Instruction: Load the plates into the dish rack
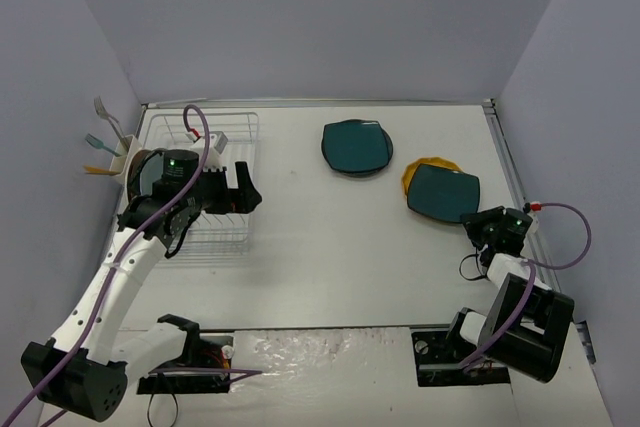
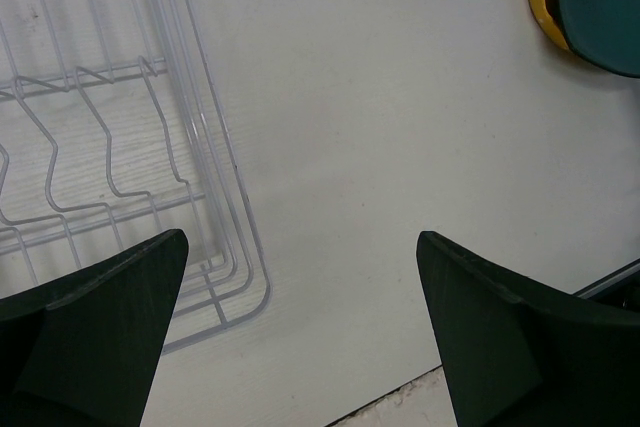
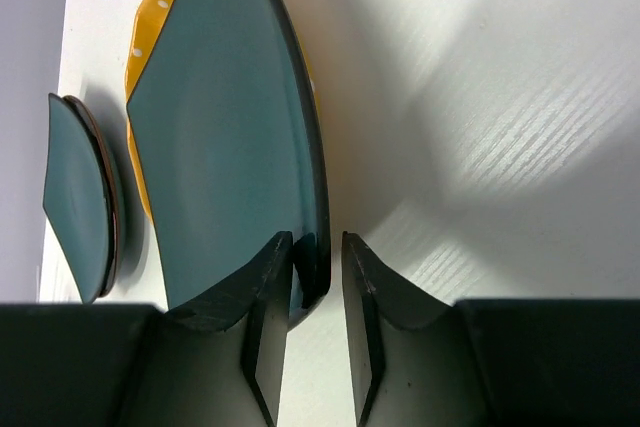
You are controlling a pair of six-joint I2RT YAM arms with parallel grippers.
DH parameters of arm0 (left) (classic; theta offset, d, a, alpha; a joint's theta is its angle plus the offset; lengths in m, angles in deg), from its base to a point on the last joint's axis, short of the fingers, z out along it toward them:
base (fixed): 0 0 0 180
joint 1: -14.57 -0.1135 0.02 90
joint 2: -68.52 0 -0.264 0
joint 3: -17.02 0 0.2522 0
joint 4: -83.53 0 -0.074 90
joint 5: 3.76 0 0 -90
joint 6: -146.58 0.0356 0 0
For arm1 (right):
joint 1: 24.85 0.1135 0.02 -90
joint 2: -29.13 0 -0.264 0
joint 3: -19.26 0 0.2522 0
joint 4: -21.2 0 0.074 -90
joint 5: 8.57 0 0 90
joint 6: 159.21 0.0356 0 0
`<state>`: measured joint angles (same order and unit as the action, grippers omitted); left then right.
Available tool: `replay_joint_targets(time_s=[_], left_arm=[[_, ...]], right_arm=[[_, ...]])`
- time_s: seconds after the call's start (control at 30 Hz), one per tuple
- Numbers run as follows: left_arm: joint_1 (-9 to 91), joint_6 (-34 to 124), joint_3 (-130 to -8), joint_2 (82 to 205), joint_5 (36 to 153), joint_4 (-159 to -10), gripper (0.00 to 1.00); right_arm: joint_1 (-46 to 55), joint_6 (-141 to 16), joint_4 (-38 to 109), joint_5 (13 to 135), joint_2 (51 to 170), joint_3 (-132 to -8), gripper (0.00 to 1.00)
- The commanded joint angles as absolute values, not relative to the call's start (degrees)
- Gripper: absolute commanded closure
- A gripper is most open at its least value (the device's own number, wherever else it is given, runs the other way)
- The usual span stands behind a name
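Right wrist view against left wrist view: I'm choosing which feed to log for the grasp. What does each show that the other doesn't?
Only the right wrist view: the right hand, open, its fingers either side of the teal plate's rim. Only the left wrist view: the rack and the left hand, open over the table. Both: that teal plate lying on the yellow plate, the second teal plate beyond, and the table.

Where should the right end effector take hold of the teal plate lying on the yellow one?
Near rim of the teal plate, approached edge-on from the near side: it overhangs the yellow plate, likely leaving room for a finger underneath.
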<state>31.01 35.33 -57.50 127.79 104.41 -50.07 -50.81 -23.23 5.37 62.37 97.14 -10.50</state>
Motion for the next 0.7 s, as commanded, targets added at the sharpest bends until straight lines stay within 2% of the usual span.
replay_joint_targets(time_s=[0.0, 0.1, 0.27, 0.53, 0.67], left_arm=[[31.26, 35.05, -58.01, 127.94, 104.78, -53.79, 0.03], [31.26, 35.05, -58.1, 128.5, 104.88, -53.98, 0.03], [31.35, 35.06, -58.53, 128.83, 105.21, -54.15, 0.03], [31.44, 34.52, -58.8, 129.17, 105.25, -54.06, 0.03], [31.53, 34.17, -58.8, 129.17, 105.22, -54.15, 0.03]], right_arm=[[-51.22, -25.26, 1.91, 61.13, 98.74, -10.5, 0.75], [-51.31, -25.65, 1.35, 61.05, 99.4, -10.71, 0.69], [-51.48, -28.27, -2.0, 59.25, 102.02, -11.31, 0.51], [-51.63, -28.57, -9.76, 56.21, 107.67, -12.25, 0.49], [-51.66, -28.69, -12.14, 55.24, 109.72, -13.32, 0.52]])
